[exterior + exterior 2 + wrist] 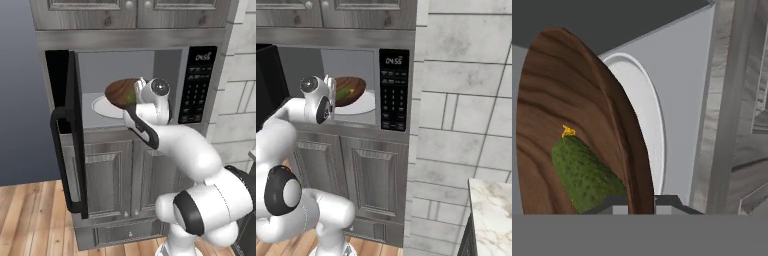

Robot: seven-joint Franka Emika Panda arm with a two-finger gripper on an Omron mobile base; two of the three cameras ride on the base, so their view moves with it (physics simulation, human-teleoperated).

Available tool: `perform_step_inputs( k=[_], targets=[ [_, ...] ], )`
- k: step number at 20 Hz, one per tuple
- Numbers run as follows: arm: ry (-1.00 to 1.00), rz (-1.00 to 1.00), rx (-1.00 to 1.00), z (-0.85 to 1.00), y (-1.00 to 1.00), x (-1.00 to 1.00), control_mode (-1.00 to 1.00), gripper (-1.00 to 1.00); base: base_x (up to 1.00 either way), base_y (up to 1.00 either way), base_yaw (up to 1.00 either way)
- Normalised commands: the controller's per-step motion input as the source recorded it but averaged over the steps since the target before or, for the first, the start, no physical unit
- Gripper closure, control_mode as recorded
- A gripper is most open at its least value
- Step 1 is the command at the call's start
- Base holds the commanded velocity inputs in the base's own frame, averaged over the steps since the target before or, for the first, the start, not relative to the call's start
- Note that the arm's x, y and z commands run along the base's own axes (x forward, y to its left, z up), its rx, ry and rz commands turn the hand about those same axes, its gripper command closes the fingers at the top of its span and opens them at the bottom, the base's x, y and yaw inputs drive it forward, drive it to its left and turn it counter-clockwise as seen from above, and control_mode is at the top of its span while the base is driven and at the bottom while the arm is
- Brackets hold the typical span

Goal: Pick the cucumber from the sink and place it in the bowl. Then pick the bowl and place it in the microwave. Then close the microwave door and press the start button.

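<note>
My gripper (pixel 641 202) is shut on the rim of the dark brown wooden bowl (pixel 567 100). It holds the bowl tilted inside the open microwave (pixel 130 65), just above the white turntable plate (pixel 644 115). The green cucumber (pixel 584 175) lies inside the bowl, low against its wall near my fingers. From the base cameras, the bowl (pixel 119 91) (pixel 352 89) hangs in the cavity with the gripper (pixel 136 98) (pixel 333 97) at its near edge. The cucumber (pixel 343 93) shows as a green patch. The microwave door (pixel 67 135) stands swung open to the left. The sink is out of view.
The button panel (pixel 197 85) (pixel 393 90) sits right of the cavity. The door's long bar handle (pixel 60 165) juts toward me at the left. Grey cabinet doors (pixel 115 175) are below, a tiled wall (pixel 461 100) and a marble counter corner (pixel 491 210) to the right.
</note>
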Motion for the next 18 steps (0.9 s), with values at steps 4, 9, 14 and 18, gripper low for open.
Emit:
perform_step_inputs(
  k=[4,9,14,18],
  targets=[
    [0.03,0.00,0.00,-0.45,0.00,0.41,-1.00,1.00,0.00,0.00,0.00],
    [0.00,0.00,0.00,-0.33,0.00,0.53,-1.00,1.00,0.00,0.00,0.00],
    [0.00,0.00,0.00,-0.13,0.00,0.31,-1.00,1.00,0.00,0.00,0.00],
    [0.00,0.00,0.00,-0.08,0.00,-0.01,-1.00,1.00,0.00,0.00,0.00]
  ],
)
